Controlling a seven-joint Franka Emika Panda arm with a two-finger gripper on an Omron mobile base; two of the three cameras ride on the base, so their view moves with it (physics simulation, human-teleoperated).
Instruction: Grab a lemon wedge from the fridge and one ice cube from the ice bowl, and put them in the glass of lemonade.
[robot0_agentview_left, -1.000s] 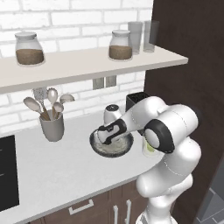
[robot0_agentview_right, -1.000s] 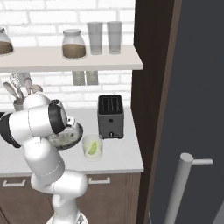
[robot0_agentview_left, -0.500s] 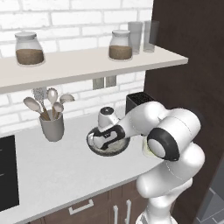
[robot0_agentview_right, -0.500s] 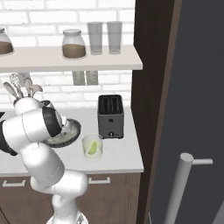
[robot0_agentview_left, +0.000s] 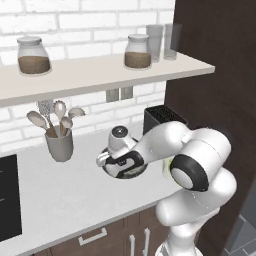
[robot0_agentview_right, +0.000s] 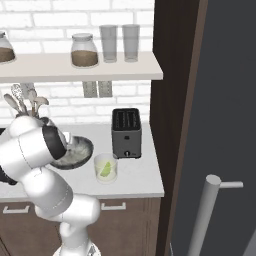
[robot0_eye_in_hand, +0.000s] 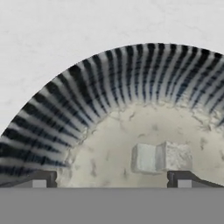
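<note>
Ice bowl — open tool dropped closer.

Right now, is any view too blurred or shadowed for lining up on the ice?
Hand view: soft but evenly lit, the pale ice cube readable inside the dark-rimmed speckled bowl. Left base view: sharp, though the white arm shadows and hides most of the bowl.

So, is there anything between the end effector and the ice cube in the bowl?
Nothing visible. In the hand view the open end effector looks straight down into the ice bowl, and the ice cube lies on the pale speckled floor just ahead of the fingertips, slightly toward one side.
</note>
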